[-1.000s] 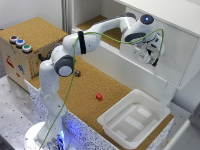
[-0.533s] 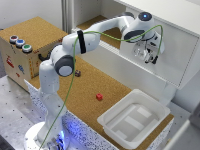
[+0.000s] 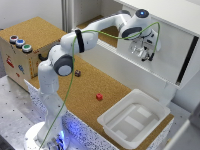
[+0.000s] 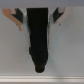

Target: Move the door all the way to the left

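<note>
Black gripper (image 3: 145,51) is close to the white door (image 3: 165,47); its jaws are closed on the door's black handle. The door stands upright at the table's far edge, long axis along it. The white bin (image 3: 134,120) at the near corner holds nothing.
</note>
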Available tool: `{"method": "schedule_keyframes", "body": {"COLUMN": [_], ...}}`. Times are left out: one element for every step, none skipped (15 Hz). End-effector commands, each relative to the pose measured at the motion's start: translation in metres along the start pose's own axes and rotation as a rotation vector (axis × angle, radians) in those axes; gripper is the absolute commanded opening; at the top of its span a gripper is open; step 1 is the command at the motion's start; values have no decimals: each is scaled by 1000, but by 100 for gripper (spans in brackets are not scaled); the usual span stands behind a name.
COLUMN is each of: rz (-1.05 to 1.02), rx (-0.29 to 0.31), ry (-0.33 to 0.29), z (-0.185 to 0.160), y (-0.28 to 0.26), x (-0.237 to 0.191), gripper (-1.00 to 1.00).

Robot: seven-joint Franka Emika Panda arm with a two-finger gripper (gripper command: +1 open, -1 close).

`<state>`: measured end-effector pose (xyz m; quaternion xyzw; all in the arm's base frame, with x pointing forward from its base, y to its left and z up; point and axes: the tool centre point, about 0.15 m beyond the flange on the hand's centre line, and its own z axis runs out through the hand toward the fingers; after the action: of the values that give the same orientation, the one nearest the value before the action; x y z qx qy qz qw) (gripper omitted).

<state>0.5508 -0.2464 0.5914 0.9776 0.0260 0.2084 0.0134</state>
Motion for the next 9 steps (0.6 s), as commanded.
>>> {"method": "schedule_keyframes", "body": {"rz": [23,26,29,32,36,35,35,30,26], "rx": [-178,-178,-180,-186,-195,-206,-215,-221,-222], "ry": [47,44,40,40,39,40,37,29,30], "z": [50,52,53,53,52,50,49,48,46], "y": [-75,-82,-91,-100,-108,-117,-125,-134,-141], "x": [-3,-2,-2,-3,-2,-2,-3,-2,-2], "gripper": [-100,-100,-100,-100,-100,-100,-100,-100,-100]}}
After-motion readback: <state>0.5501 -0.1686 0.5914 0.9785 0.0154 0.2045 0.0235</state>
